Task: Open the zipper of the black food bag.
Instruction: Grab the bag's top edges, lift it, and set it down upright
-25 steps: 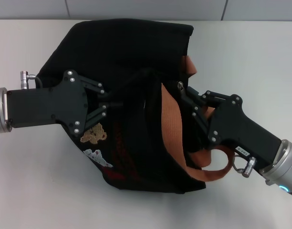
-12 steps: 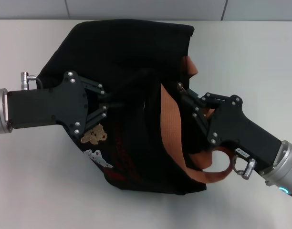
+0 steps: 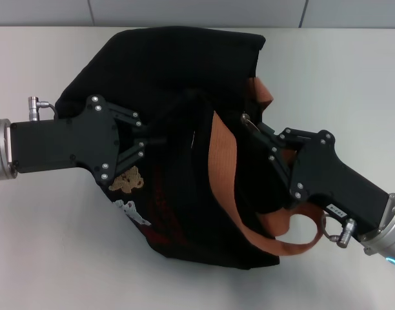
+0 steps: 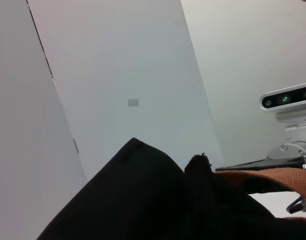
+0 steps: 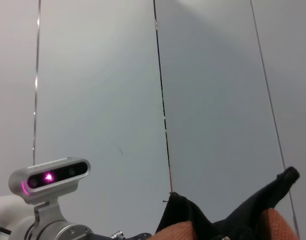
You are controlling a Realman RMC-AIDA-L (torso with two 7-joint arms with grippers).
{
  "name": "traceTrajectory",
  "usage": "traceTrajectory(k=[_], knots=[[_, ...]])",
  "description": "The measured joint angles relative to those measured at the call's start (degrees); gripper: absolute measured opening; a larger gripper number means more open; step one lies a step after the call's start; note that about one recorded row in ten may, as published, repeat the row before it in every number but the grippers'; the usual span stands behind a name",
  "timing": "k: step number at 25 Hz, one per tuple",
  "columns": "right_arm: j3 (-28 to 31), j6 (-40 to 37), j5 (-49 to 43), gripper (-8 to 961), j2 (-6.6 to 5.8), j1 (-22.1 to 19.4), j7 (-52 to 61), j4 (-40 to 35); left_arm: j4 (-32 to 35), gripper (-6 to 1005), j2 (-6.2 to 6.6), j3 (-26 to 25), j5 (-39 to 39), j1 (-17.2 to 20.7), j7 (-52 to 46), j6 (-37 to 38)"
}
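Note:
The black food bag (image 3: 178,71) lies on its side in the middle of the white table, in the head view. Its orange-brown strap (image 3: 223,174) loops across the front, and a tan bear patch (image 3: 128,181) shows low on the left. My left gripper (image 3: 148,139) comes in from the left and is shut on a fold of the bag's fabric. My right gripper (image 3: 249,124) reaches in from the right, shut on the zipper's small silver pull tab (image 3: 245,118). The zipper line itself is lost in the black folds. The wrist views show bag fabric (image 4: 143,200) and strap (image 5: 273,225) at the bottom.
The white table (image 3: 49,245) surrounds the bag, with bare surface at the front left and the far right. A grey panelled wall (image 3: 184,10) runs along the back edge. The other arm's wrist camera (image 5: 48,177) shows in each wrist view.
My right gripper has drawn a little to the right and toward the front. The strap loop has stretched out lower and the bag has shifted slightly. The left gripper has held still.

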Motion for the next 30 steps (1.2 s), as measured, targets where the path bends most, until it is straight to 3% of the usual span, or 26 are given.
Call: traceTrajectory(k=[16, 30], knots=[[-4.0, -3.7, 0.0, 19, -0.17, 0.9, 18.0, -8.5, -1.1, 89, -0.01, -0.1, 0.0, -0.1, 1.3, -1.7], [-4.7, -3.4, -0.7, 6, -0.34, -0.5, 19.6, -9.9, -1.3, 89, 0.2, -2.1, 0.0, 0.1, 1.9, -2.4]])
